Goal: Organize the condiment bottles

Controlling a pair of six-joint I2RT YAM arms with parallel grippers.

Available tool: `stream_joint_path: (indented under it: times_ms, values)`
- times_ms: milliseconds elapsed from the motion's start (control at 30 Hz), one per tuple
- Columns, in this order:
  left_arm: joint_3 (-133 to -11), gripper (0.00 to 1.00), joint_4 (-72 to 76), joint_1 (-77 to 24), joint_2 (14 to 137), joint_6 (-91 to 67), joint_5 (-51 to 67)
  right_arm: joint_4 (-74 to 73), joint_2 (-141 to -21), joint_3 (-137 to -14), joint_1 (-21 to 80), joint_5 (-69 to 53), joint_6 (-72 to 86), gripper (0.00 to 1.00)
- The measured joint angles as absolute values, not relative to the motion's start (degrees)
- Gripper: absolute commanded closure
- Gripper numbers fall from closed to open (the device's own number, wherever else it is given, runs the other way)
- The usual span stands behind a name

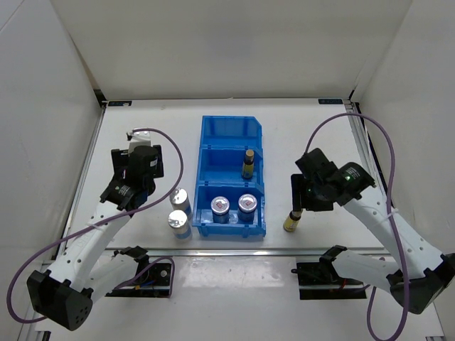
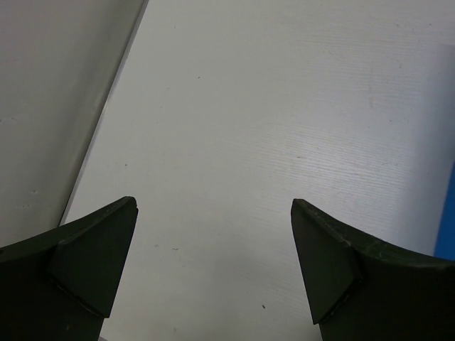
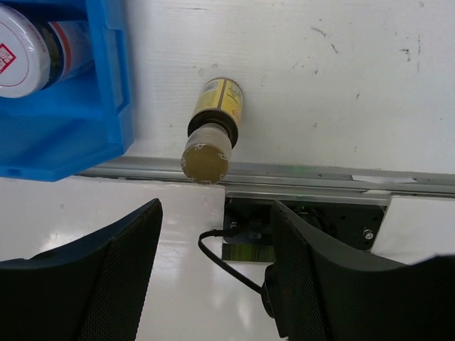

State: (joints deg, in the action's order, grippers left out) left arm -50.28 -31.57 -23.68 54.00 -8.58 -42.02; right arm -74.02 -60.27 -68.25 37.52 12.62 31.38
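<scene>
Amber bottle (image 3: 212,131) stands outside the blue bin (image 3: 71,142), seemingly awaiting pickup; right gripper (image 3: 213,209), half spread and empty, should advance around it; left gripper (image 2: 213,202) gapes wide.

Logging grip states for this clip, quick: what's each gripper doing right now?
Left gripper: open, empty.
Right gripper: open, holding nothing; amber bottle stands just ahead of it.
</scene>
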Motion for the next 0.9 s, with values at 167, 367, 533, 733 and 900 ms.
stream_joint_path:
  times_ms: [167, 367, 533, 733, 900]
  values:
    - [-50.3, 0.0, -31.7, -23.7, 53.9, -9.2, -40.1, -71.6, -61.7, -65.7, 37.5, 11.6, 31.8, 0.42]
    - [-50.3, 0.0, -32.5, -24.5, 53.1, -10.1, -39.0, -66.8, -65.6, -63.5, 37.5, 11.4, 32.2, 0.43]
    - [-50.3, 0.0, -33.4, -24.5, 52.3, -10.6, -38.3, -64.4, -70.2, -62.0, 37.5, 12.4, 32.4, 0.5]
    - [-50.3, 0.0, -33.5, -24.5, 50.0, -11.0, -37.4, -62.1, -71.0, -61.1, 37.5, 13.4, 32.3, 0.66]
    - [-50.3, 0.0, -33.5, -24.5, 48.6, -11.3, -36.8, -62.0, -69.6, -60.5, 38.3, 13.8, 33.2, 0.72]
